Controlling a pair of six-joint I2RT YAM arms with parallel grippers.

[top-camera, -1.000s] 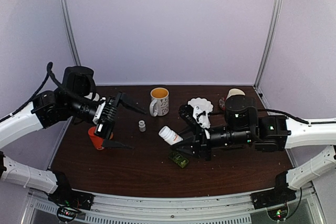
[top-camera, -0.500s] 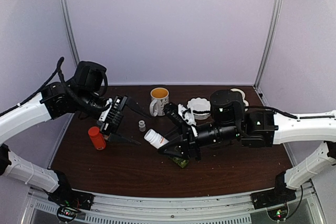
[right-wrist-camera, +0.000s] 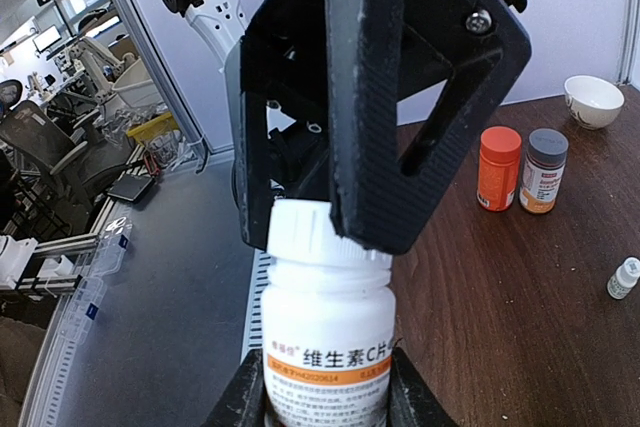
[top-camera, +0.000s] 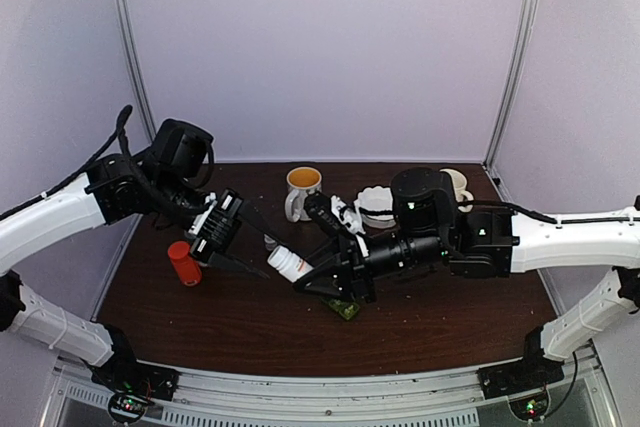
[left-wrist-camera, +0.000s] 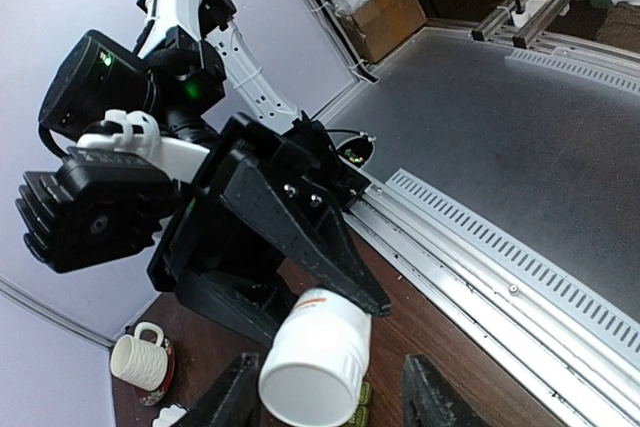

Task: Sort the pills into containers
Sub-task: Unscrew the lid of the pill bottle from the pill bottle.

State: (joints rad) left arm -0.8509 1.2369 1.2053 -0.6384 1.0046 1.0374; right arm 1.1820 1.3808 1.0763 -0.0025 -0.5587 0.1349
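Top external view: dark brown wooden table [top-camera: 450, 317], with the white ceramic mug with a yellow inside [top-camera: 303, 190] at the back, which I use as my reference mark.

Right gripper [top-camera: 312, 269]: I have swung it leftward in the last moment. It now hangs in front of the mug, clamped on the body of the white plastic pill bottle [top-camera: 290, 264]. The bottle is lifted off the table and tilted, its cap towards the mug's left-front.

Left gripper [top-camera: 268, 255]: it has barely moved, waiting left of the mug to meet that cap, with the orange cylindrical bottle [top-camera: 184, 263] standing behind it. Its jaws have drawn in from wide and now stand partly closed, one on each side of the cap. The left wrist view shows a gap beside the cap on one side, so I judge it not yet gripped.

Small flat dark-green pill box [top-camera: 345, 307]: it lies on the table in front of the mug and slightly right, just under the right gripper. I cannot tell what its compartments hold.

Reading: the two grippers are close together for uncapping. The left must finish closing and twist while the right holds firm. I judge that sorting has not yet begun, and a loose grip risks the cap slipping.
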